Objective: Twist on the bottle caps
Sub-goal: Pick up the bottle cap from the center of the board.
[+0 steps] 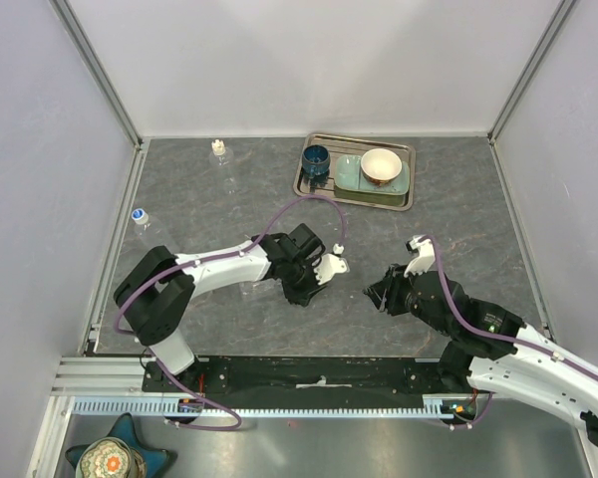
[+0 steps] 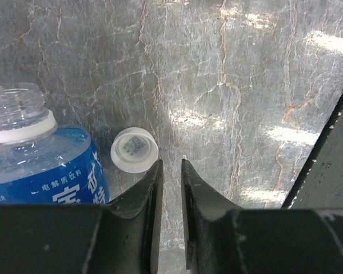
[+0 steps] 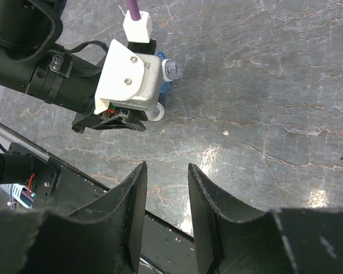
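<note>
Two dark fingers of the left gripper (image 2: 171,168) fill the bottom of the left wrist view. They stand a narrow slit apart with nothing between them, and only the grey marbled table (image 2: 246,85) shows through the gap. Just beside the tip of the left-hand finger a round white cap (image 2: 134,149) lies flat on the table, a small printed square on its upward face. Whether finger and cap touch cannot be told. Left of the cap is the labelled bottle (image 2: 40,171), clear plastic wrapped in a blue label with white writing. Its threaded neck is bare, with a white ring below the thread, and it sits close beside the cap

In the right wrist view the right gripper (image 3: 167,171) shows two dark fingers parted by a somewhat wider gap, empty, over bare table. Ahead of it, well apart, is the left arm's wrist with its white camera housing (image 3: 128,74). The labelled bottle's open neck and the cap peek out from beside that housing

From above, both arms reach toward the middle of the table, their grippers facing each other. At the back a metal tray (image 1: 309,189) holds a dark blue cup (image 1: 316,159) and a white-and-tan bowl (image 1: 381,164). A capped bottle (image 1: 219,151) stands near the back edge, and a side bottle (image 1: 140,217) stands near the left wall
</note>
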`<state>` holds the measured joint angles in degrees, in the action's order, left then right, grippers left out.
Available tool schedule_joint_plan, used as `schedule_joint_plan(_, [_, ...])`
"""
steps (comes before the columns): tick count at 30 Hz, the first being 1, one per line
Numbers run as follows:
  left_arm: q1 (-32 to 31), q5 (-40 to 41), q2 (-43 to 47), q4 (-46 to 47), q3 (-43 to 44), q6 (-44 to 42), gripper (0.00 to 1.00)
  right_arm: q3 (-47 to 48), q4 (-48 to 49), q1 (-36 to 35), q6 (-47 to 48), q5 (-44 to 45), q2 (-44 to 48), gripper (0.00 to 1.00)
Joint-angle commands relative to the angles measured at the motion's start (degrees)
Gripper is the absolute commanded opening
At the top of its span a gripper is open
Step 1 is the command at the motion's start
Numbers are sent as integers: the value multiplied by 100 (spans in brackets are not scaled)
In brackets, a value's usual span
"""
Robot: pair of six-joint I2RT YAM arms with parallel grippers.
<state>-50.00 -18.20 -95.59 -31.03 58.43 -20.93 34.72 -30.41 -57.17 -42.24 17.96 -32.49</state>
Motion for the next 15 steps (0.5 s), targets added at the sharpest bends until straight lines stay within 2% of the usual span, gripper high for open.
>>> schedule_joint_plan(1, [-19,-334,-117,79,300,168,25,9,220,-14,-56,-29,59,41])
schedule_joint_plan(9, [315,-9,41,-96,713,159,25,-18,255,-22,-83,-38,103,41])
schedule_joint_plan(15, [473,-140,-126,-377,748,133,25,0,229,-14,-83,-20,146,41])
